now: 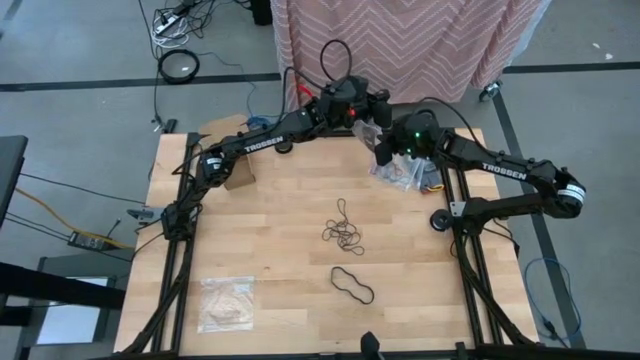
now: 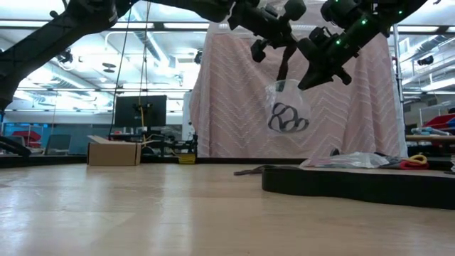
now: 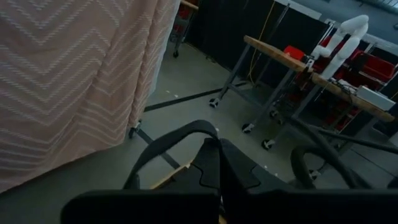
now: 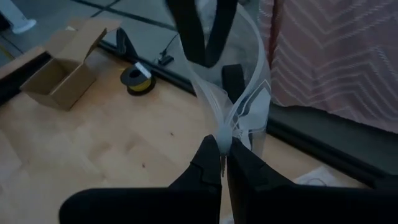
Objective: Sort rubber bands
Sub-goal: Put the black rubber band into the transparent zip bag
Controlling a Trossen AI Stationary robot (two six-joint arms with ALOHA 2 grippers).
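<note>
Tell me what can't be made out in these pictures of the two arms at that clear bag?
- High view: the clear bag is mostly covered by both end effectors; its contents don't show.
- Low view: dark loops in the bag; their number is unclear through crinkled plastic.
- Left wrist view: the left end effector's own fingers hide its grip.
- High view: loose rubber bands too small to count.

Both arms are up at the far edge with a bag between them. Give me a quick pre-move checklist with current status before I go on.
1. Right hand shut on the clear plastic bag: ok; its fingers pinch the film.
2. Left hand shut on a black rubber band above the bag: ok, seen in the low view.
3. Bag lifted clear of the table: ok; it hangs in the air.
4. Black rubber bands in the bag contained: ok.
5. Bag mouth open or sealed: cannot tell.
6. Loose rubber bands and large black loop at mid-table, away from both arms: ok.
</note>
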